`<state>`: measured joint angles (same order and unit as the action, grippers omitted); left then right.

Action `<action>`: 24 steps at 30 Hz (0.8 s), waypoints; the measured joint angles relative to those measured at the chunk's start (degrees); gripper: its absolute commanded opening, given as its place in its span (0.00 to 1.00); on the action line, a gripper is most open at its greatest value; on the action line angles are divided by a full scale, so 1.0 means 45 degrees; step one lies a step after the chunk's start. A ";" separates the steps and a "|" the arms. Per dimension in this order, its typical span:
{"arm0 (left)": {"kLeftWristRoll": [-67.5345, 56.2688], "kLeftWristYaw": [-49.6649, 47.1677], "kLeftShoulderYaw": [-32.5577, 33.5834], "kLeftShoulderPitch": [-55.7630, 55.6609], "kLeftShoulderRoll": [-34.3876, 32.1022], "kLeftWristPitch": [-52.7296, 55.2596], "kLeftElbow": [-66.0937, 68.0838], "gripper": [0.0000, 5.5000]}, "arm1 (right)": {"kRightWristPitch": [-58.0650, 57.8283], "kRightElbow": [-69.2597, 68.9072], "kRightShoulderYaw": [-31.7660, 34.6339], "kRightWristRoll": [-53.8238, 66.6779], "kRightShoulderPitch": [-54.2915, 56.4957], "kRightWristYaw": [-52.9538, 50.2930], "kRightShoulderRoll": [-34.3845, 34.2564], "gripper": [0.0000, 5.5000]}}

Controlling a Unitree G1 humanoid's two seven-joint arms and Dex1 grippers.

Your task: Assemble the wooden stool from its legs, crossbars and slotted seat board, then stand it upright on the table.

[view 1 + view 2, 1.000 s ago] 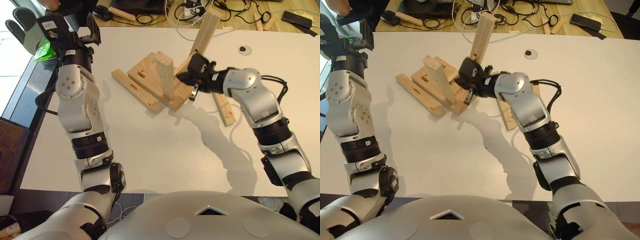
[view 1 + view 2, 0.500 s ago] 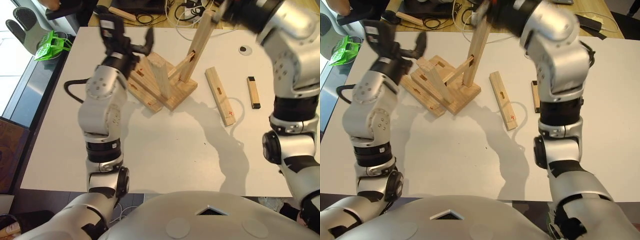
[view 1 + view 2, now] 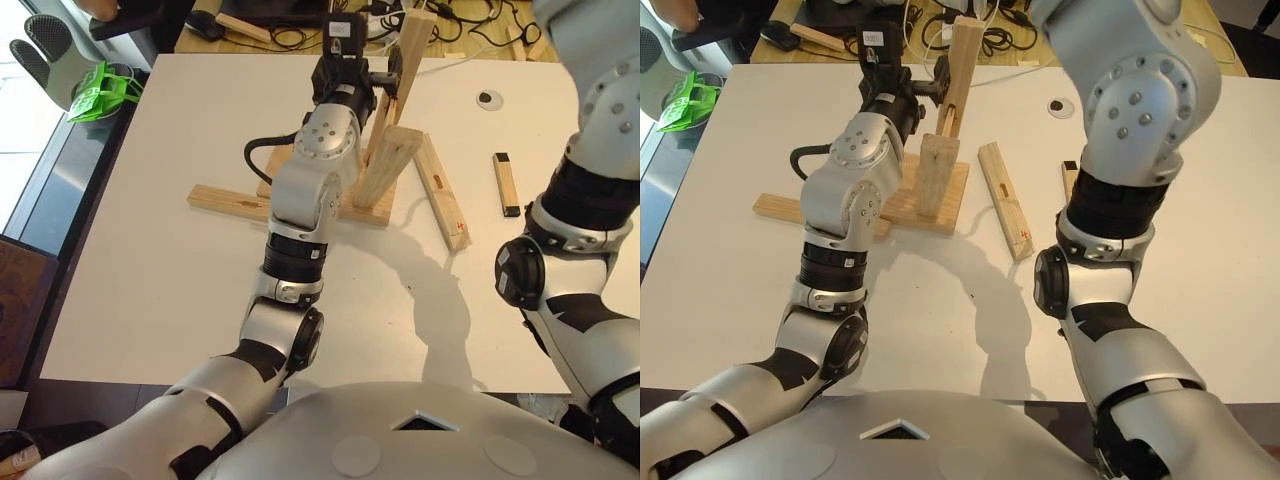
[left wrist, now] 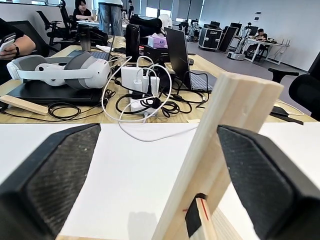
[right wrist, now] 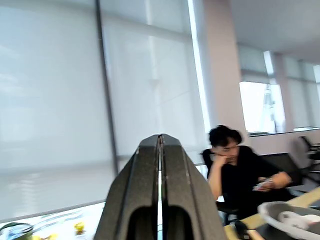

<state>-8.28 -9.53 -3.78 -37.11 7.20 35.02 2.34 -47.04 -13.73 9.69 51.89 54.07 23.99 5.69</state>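
Around the upright leg (image 4: 227,145), left gripper (image 4: 161,166)

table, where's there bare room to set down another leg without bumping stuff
Widest bare stretch: the table's near half, between the seat board and the front edge. Also the far-left corner beyond the flat plank. Crowded: the far middle, where seat board, standing legs, left gripper, loose leg and small crossbar cluster.

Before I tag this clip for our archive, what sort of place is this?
Likely an open-plan office or lab: a laptop, a headset and tangled cables lie on a desk beyond the white table, with office chairs behind.
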 measured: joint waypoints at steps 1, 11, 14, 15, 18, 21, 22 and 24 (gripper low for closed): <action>-0.0066 -0.0161 0.0270 -0.0128 -0.0022 -0.0203 -0.0072 0.78 | -0.0759 -0.0383 -0.0042 0.1272 -0.0089 -0.0103 -0.0135 0.00; -0.0827 -0.3141 0.8252 -0.1452 -0.4910 -0.5934 0.3506 0.78 | -0.1621 0.0065 -0.2258 1.1096 -0.3982 -0.6931 -0.2291 0.00; -0.0820 -0.3585 0.9480 -0.1110 -0.6350 -0.7127 0.5453 0.78 | -0.1491 0.0717 -0.3001 1.0047 -0.4553 -0.7912 -0.2153 0.00; -0.0821 -0.3588 0.9633 -0.0971 -0.6609 -0.7334 0.5769 0.78 | -0.1348 0.0854 -0.3226 0.9044 -0.4563 -0.7993 -0.1993 0.00; -0.0822 -0.3545 0.9707 -0.0871 -0.6819 -0.7725 0.6147 0.78 | -0.0213 0.1214 -0.4043 0.5450 -0.4554 -0.8007 -0.1604 0.00; -0.0829 -0.3311 0.9541 -0.0868 -0.6800 -0.7971 0.6338 0.78 | 0.1756 0.1497 -0.4858 0.0880 -0.4501 -0.7973 -0.0651 0.00; -0.0831 -0.3296 0.9472 -0.0865 -0.6773 -0.8000 0.6353 0.78 | 0.2248 0.1481 -0.5112 -0.0456 -0.4507 -0.7973 -0.0300 0.00; -0.0947 -0.3267 0.9275 -0.0825 -0.6505 -0.8072 0.6406 0.78 | 0.3207 0.1154 -0.5740 -0.3099 -0.4628 -0.7980 0.0358 0.00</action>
<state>-12.54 -24.24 37.96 -40.82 -22.08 -1.30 31.17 -32.61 -8.54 -16.14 37.95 33.25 -11.92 7.30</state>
